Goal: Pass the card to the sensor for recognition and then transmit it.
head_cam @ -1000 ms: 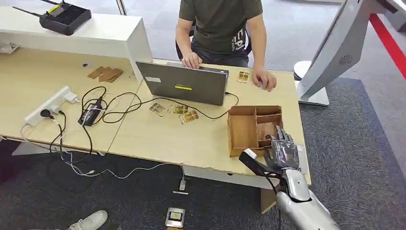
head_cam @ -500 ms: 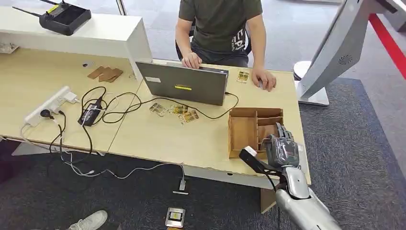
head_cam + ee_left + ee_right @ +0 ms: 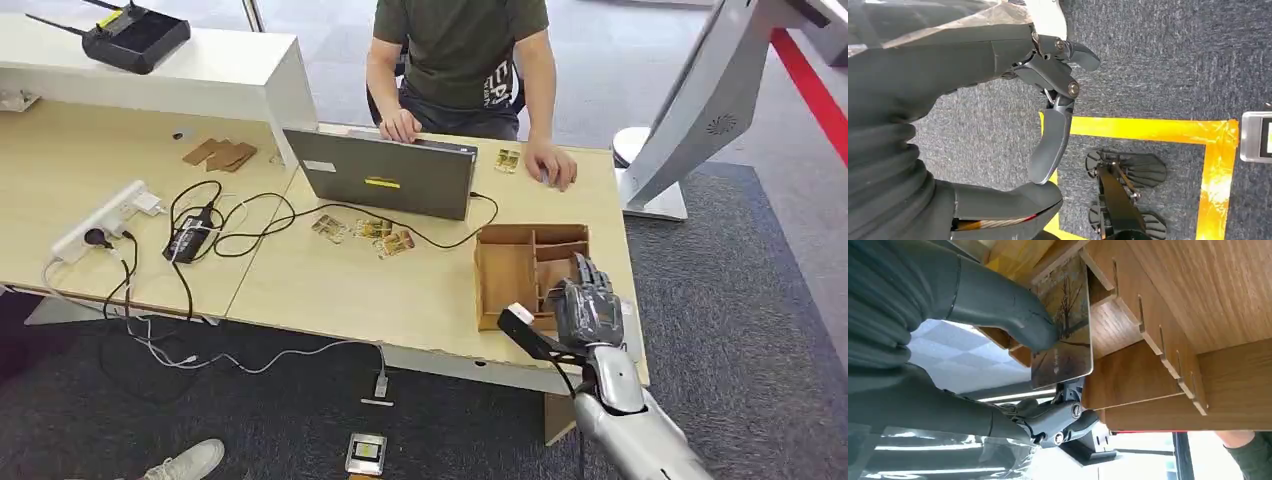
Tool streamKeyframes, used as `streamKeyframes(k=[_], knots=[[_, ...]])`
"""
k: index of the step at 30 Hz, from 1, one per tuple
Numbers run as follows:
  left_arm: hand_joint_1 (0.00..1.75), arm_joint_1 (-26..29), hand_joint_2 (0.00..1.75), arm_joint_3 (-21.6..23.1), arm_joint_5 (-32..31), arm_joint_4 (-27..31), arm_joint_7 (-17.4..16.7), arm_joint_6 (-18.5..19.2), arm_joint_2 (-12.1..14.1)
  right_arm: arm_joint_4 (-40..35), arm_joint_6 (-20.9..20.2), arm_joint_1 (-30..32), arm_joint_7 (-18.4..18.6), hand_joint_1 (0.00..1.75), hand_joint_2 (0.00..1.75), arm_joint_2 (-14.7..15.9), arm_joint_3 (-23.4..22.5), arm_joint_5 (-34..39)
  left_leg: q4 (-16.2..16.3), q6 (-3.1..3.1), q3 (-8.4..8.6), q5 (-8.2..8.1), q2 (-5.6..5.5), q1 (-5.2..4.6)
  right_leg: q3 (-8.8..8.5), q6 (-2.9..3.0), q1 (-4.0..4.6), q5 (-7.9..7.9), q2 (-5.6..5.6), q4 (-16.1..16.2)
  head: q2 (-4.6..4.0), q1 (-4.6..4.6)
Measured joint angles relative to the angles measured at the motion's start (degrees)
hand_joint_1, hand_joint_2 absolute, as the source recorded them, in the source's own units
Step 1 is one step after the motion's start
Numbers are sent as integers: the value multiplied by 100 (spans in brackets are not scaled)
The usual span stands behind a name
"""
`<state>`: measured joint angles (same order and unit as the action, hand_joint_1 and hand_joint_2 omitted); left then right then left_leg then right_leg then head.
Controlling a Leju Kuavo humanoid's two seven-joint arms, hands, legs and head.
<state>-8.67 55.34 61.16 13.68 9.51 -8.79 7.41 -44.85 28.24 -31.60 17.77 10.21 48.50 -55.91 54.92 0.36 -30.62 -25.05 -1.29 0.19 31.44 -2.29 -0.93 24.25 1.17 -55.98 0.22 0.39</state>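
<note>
My right hand is over the near right compartments of the wooden divider box at the desk's front right. The right wrist view shows its thumb and a finger beneath pinching a picture card, which stands tilted against the box's partitions. More cards lie loose on the desk in front of the laptop, and one is near the person's hand. My left hand hangs above the carpet, a finger curled down to its thumb with nothing in it.
A person sits behind an open laptop at the far side. Cables, a charger and a power strip lie at the left. A white kiosk stand is at the right. A small device lies on the floor.
My right hand has edged slightly forward and left over the box's compartments, still holding the card. The box has also shifted slightly. Nothing else has moved.
</note>
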Motion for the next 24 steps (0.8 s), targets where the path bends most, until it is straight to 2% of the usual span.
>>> streamKeyframes(k=[1, 10, 16, 19, 24], knots=[[0, 0, 175, 0, 2, 0, 4, 0, 0, -24, 6, 0, 7, 175, 175, 2, -2, -6, 0, 0, 0, 0, 0, 0, 0, 0, 0, 0, 0, 0, 0, 0], [0, 9, 175, 35, 24, 0, 28, -24, 0, -572, 306, -4, 190, 175, 175, 140, -138, -208, 0, 0, -2, 0, -1, 0, 1, 0, 0, 0, 0, 0, 0, 0], [0, 9, 175, 46, 20, 0, 28, -26, 0, -1049, 306, 1, 269, 175, 175, 255, -310, -306, 0, 0, -1, 0, -1, -1, 1, 0, -1, 0, 0, 1, 0, 0], [0, 1, 175, 52, -11, 0, 26, -24, 0, -1229, 234, -1, 271, 175, 175, 278, -372, -315, 0, 0, -1, 0, 0, 0, 1, 0, 0, 0, 0, 0, 0, 0], [0, -48, 175, 103, -103, 0, -35, 28, 0, -1438, -182, -130, 157, 175, 175, 236, -398, -319, 0, 0, -3, 1, -1, 0, 1, 0, 0, 0, 0, -2, 0, 0]])
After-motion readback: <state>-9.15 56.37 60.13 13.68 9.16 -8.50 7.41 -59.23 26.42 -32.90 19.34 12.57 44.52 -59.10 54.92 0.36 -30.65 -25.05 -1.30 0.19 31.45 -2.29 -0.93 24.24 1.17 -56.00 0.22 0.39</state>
